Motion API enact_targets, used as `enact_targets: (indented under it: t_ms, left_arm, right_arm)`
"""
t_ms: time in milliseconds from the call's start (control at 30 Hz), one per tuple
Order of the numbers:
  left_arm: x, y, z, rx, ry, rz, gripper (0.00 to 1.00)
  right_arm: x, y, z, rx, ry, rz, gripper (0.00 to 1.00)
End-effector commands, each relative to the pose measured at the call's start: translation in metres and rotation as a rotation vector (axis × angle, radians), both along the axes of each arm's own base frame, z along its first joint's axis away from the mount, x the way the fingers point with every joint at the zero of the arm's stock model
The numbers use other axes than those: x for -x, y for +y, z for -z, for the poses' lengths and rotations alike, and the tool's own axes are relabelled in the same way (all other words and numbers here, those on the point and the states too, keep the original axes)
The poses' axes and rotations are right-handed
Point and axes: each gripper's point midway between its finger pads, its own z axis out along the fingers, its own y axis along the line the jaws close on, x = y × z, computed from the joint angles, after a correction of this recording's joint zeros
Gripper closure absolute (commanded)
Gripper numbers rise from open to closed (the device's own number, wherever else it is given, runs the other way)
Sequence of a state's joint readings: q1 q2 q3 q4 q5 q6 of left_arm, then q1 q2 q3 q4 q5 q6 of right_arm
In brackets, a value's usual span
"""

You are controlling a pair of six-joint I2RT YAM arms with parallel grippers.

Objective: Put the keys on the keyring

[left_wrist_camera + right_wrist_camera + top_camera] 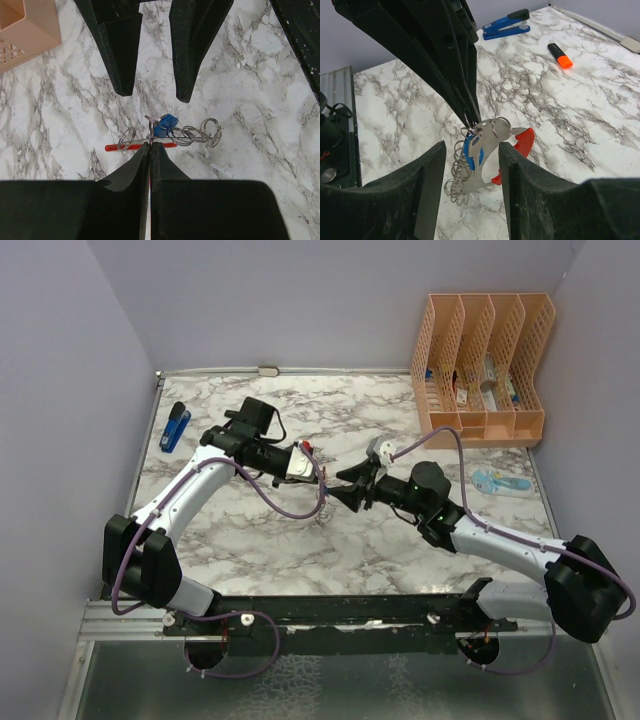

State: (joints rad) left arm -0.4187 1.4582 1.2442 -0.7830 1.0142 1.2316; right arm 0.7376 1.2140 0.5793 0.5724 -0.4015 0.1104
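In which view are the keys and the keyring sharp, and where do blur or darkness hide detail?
Left wrist view: the keys are sharp under soft, even light, no glare. Right wrist view: the keyring is sharp, but the right gripper fills the foreground as dark, featureless shapes. Top view: evenly lit, but the keyring is tiny.

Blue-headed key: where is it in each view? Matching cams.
Top external: too small to make out.
Left wrist: blue-headed key at centre, just above the left gripper.
Right wrist: lower centre, left of the red side of the keyring.
Shared landmark: left gripper, shut on the keyring, in all three.
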Motion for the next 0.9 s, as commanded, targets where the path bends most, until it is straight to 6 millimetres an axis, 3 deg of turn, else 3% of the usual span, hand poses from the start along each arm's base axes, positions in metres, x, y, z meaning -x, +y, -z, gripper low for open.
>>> enact_targets:
  t_ms: [0,867]
  left_arm:
    - [0.012,-0.005,-0.021,0.061,-0.03,0.055,1.0]
    - [0.016,-0.007,-0.023,0.066,-0.018,0.068,1.0]
  right_arm:
    - [-0.002,0.005,-0.016,-0.035,-0.067,-0.023,0.53]
    - [-0.007,0.016,-0.007,-0.042,-0.048,-0.048,0.64]
